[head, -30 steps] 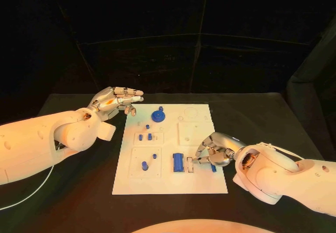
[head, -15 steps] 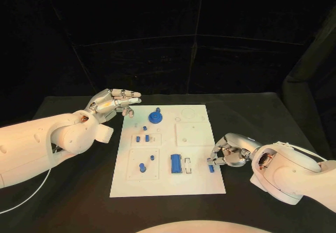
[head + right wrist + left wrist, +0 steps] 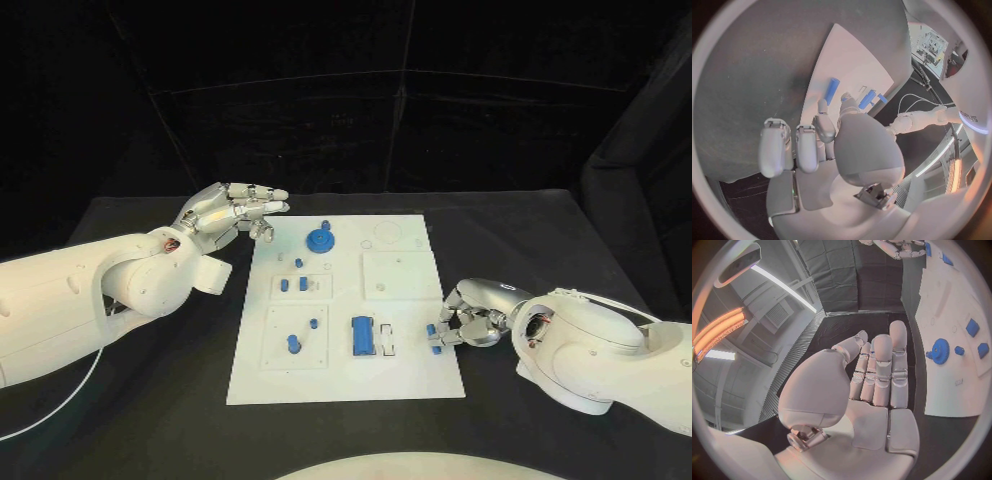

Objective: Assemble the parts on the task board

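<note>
The white task board [image 3: 411, 375] lies in the middle of the black table. On it are a blue gear [image 3: 322, 238], several small blue pegs [image 3: 294, 343] and a blue block [image 3: 364, 335]. My left hand [image 3: 231, 212] hovers off the board's far left corner, fingers close together and partly bent, holding nothing; its wrist view shows the flat palm [image 3: 873, 385] beside the gear [image 3: 940, 351]. My right hand [image 3: 476, 320] sits at the board's right edge, fingers curled, close to a slim blue peg [image 3: 431, 330] lying on the board. The peg [image 3: 831, 91] shows past the fingertips on the board [image 3: 848, 60].
Black table [image 3: 548, 230] surrounds the board, with bare room to the right and behind. A pale slot piece [image 3: 387, 338] sits right beside the blue block. Square recessed plates [image 3: 397, 272] lie on the board's left side and at its upper right.
My right hand has drawn back from beside the blue block to the board's right edge, with the peg now at its fingertips. The left hand has hardly moved.
</note>
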### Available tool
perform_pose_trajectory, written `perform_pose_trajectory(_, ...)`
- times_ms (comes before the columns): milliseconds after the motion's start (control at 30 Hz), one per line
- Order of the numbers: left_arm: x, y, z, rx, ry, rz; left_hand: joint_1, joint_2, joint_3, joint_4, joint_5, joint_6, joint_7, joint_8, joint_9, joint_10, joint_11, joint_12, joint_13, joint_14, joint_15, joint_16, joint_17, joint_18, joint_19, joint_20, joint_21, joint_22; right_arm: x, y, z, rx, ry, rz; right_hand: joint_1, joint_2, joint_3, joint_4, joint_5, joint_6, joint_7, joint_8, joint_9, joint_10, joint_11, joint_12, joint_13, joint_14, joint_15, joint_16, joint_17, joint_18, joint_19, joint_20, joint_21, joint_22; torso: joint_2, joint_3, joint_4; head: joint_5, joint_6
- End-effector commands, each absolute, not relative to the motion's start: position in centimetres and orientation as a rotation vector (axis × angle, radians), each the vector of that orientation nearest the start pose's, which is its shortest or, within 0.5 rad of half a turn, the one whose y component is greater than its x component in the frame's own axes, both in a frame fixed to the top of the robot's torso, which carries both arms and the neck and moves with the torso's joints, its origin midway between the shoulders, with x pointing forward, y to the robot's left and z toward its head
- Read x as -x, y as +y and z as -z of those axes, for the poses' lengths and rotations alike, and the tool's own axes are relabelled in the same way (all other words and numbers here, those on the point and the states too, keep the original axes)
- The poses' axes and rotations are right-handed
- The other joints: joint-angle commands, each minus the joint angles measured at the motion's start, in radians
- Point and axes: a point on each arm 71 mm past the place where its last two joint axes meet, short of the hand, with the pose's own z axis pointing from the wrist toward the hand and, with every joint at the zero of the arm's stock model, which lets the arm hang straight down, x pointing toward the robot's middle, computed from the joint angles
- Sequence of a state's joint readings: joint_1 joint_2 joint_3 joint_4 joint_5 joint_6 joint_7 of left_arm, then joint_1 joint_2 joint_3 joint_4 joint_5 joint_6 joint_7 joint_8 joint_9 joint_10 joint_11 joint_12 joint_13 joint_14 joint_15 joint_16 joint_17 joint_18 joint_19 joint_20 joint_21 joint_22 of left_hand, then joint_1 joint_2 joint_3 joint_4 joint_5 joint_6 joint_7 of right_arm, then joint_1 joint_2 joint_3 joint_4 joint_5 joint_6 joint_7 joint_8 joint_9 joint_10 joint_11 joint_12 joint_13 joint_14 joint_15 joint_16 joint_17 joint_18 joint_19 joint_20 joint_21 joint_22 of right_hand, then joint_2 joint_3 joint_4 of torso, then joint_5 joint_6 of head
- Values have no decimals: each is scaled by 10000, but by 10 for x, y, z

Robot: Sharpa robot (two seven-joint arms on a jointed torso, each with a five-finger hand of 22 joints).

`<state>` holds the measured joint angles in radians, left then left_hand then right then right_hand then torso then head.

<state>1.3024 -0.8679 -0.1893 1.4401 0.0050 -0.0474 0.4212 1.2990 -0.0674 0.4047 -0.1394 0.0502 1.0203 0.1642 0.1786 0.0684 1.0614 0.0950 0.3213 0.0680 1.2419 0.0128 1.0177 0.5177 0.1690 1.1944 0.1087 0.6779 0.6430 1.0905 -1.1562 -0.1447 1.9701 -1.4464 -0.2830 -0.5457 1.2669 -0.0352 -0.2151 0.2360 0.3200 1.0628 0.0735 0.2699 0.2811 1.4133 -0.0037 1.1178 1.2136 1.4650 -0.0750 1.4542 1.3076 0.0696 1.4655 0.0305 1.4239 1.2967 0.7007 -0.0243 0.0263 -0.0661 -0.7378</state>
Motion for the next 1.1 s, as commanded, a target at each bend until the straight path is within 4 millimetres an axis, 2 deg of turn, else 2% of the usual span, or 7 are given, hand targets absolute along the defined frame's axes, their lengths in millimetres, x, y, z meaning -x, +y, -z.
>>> perform_pose_trajectory(33,-497,235,182,10114,15487,16721,-65,67,-34,2,-5,24,17,-47,-16,-31,10,36,-3,-67,-25,-51,-8,139,-55,11,-53,-10,-360,-237,237,-342,20418,-3362,-100,-19,-27,39,-39,68,-23,67,9,4,-37,-15,1,635,0,-15,310,-124,24,41,21,-13,-7,-9,1,4,1)
perform_pose_trajectory(233,-497,235,182,10114,15495,16729,-65,67,-34,2,-5,24,17,-47,-16,-31,10,36,-3,-67,-25,-51,-8,139,-55,11,-53,-10,-364,-231,240,21,20385,-3221,159,18,0,-35,12,63,-38,88,79,-11,-57,-49,-3,633,-22,-26,304,-125,22,16,16,-13,5,-3,3,15,1)
perform_pose_trajectory(367,-497,235,182,10116,15498,16730,-65,67,-34,2,-5,24,17,-47,-16,-31,10,36,-3,-67,-25,-51,-8,139,-55,11,-53,-10,-366,-227,242,393,20350,-3010,702,89,91,-336,8,34,-33,96,167,-26,-63,-86,1,633,-32,-35,305,-123,15,0,2,-26,-6,-7,4,19,-12)
perform_pose_trajectory(900,-496,237,183,10134,15524,16733,-67,77,-46,2,-6,27,17,-47,-14,-32,10,39,-2,-65,-24,-42,-8,139,-51,12,-62,-16,-369,-209,249,2191,20237,-2224,1510,239,391,-930,-1012,31,-35,80,332,-59,-74,-201,-14,628,-40,-67,293,-128,16,-4,-6,-5,-2,-12,11,26,-31)
perform_pose_trajectory(1000,-496,237,183,10141,15522,16720,-66,78,-46,2,-6,27,17,-47,-14,-32,10,39,-1,-65,-24,-42,-10,139,-50,12,-62,-16,-368,-208,249,2268,20209,-2175,1573,289,472,-971,-887,33,-39,67,341,-67,-80,-222,-21,628,-45,-71,293,-129,19,-8,-4,2,-4,-13,2,47,-27)
perform_pose_trajectory(1067,-496,237,183,10144,15523,16718,-66,78,-46,2,-6,27,17,-47,-14,-32,10,39,-1,-65,-24,-42,-10,139,-50,12,-62,-16,-368,-207,248,2244,20162,-2189,1617,336,570,-999,-569,38,-45,40,348,-82,-89,-262,-38,627,-51,-77,291,-127,18,-15,-9,-1,-8,-11,-8,48,-28)
perform_pose_trajectory(1100,-496,237,183,10145,15525,16717,-66,78,-46,2,-6,27,17,-47,-14,-32,10,39,-1,-65,-24,-42,-10,139,-50,12,-62,-16,-367,-207,247,2189,20132,-2220,1579,358,634,-972,-231,48,-51,13,351,-82,-98,-278,-41,629,-55,-76,299,-129,23,-20,-6,7,-8,-10,-10,51,-33)
